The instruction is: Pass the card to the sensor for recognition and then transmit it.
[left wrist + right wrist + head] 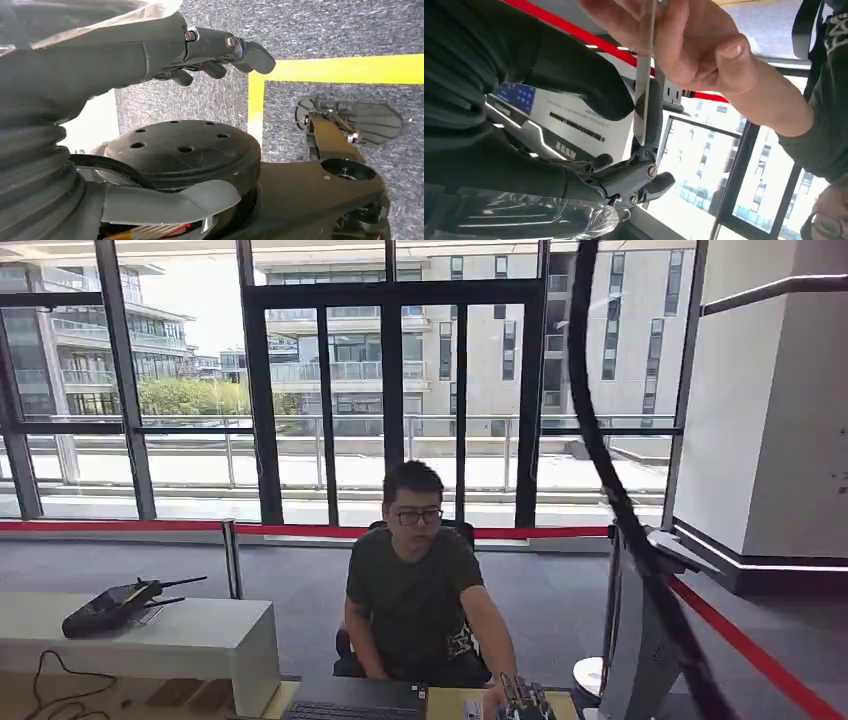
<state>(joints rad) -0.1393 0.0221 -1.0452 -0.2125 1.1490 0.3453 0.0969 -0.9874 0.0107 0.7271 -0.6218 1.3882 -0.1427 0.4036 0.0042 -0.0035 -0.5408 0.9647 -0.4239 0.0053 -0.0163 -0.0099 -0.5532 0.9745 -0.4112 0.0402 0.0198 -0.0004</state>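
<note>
A thin card (643,80), seen edge-on in the right wrist view, is pinched between the thumb and a dark finger (654,117) of my right hand (624,150). A person's hand (689,45) grips the card's far end at the same time. In the head view my right hand (527,702) is low over the desk, beside that person's hand (495,702). The white sensor terminal (640,640) stands just to the right; its blue screen (516,95) shows behind my thumb. My left hand (215,47) hangs over the floor, fingers loosely apart and holding nothing.
A person in a dark T-shirt (415,595) sits across the desk (450,705), a dark keyboard (355,707) in front of them. A white bench (180,640) on the left carries a black device (115,605). Red barrier tape (750,650) and a black cable (610,480) cross on the right.
</note>
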